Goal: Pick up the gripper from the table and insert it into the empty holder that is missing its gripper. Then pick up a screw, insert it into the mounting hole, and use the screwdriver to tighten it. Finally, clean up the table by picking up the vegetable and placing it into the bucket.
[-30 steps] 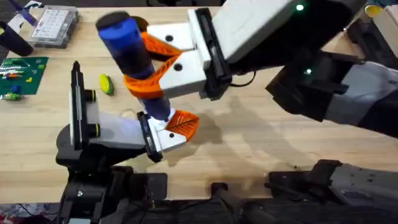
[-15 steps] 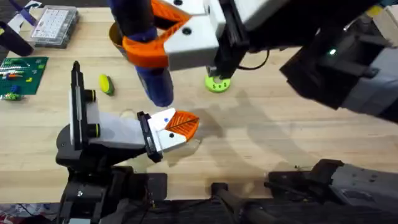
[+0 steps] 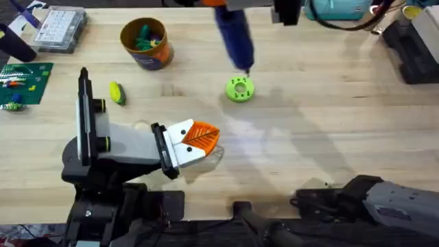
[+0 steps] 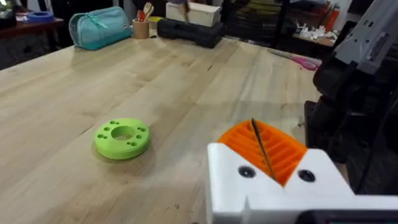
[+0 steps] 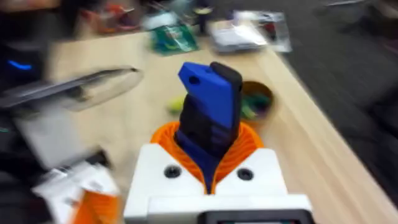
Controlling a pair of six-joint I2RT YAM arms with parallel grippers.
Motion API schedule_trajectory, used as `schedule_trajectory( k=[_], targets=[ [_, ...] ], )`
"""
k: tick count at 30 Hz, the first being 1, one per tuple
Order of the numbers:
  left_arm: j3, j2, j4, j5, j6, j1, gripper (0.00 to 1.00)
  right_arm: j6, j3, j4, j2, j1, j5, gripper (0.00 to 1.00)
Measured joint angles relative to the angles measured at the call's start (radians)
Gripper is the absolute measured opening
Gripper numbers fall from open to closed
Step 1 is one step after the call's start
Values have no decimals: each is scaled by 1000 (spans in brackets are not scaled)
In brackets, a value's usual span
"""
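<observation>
The holder (image 3: 120, 144), a grey-white body with a black upright plate, lies at the near left. At its end sits the gripper (image 3: 194, 139), white with an orange ribbed finger. In the left wrist view my left gripper (image 4: 264, 152) is shut, orange pads pressed together on nothing. My right gripper (image 5: 210, 155) is shut on the blue screwdriver (image 3: 233, 34). The screwdriver hangs at the far middle, tip just above a lime-green ring (image 3: 239, 89). The yellow-green vegetable (image 3: 117, 92) lies on the table beside the holder's plate. The orange bucket (image 3: 144, 42) stands behind it. A screw is out of view.
A clear compartment box (image 3: 60, 27) and a green circuit board (image 3: 24, 79) sit at the far left. A teal pouch (image 3: 336, 8) and a black case (image 3: 411, 48) are at the far right. The right arm's base (image 3: 370, 199) fills the near right.
My right arm has lifted away from the holder's end and swung to the far side with the screwdriver, whose tip now hangs over the lime-green ring. The bucket is uncovered.
</observation>
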Motion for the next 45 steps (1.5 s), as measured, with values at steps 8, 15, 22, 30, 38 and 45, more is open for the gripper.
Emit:
schedule_trajectory(
  k=[8,15,22,30,38,45],
  targets=[
    [0,0,0,0,0,0,4,-212,5,-186,27,-13,411,25],
    [0,0,0,0,0,0,4,-412,5,-224,147,-104,530,25],
    [0,0,1,-3,0,0,4,-653,6,-251,312,-262,576,25],
    [0,0,1,-3,0,0,4,-886,7,-256,513,-368,609,25],
    [0,0,1,-3,0,0,4,-1023,7,-254,635,-371,701,25],
    [0,0,1,-3,0,0,4,-1057,8,-254,708,-371,729,25]
  ],
)
